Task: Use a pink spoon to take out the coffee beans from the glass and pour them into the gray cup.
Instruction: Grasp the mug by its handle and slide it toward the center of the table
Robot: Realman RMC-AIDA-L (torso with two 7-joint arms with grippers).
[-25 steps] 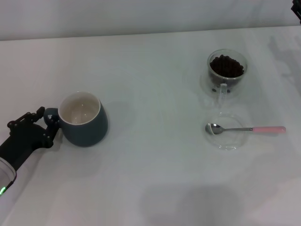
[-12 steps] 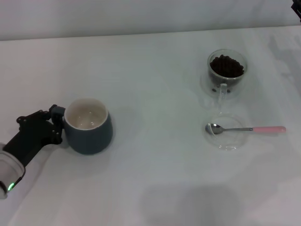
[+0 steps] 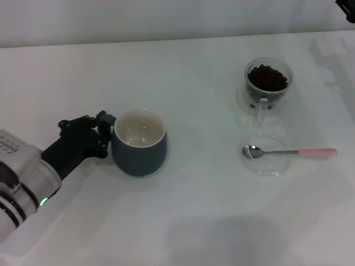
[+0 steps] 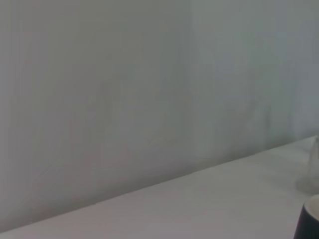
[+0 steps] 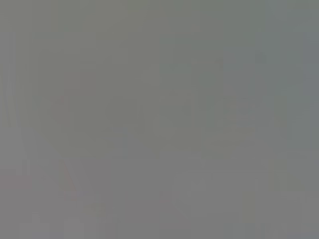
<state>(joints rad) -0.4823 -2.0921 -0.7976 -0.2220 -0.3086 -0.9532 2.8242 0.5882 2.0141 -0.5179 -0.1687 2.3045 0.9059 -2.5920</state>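
White table (image 3: 183, 221) fills nearly the whole head view, matte, with soft shadows near the front edge. Plain pale wall (image 3: 166, 19) runs along the far edge. Left wrist view: same wall (image 4: 124, 99) above table edge (image 4: 209, 204).

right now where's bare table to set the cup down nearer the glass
The widest bare stretch lies between the gray cup and the glass. The near edge in front of the cup is bare too. It is crowded on the right, where the pink spoon rests on a clear dish. The left gripper is at the cup's handle.
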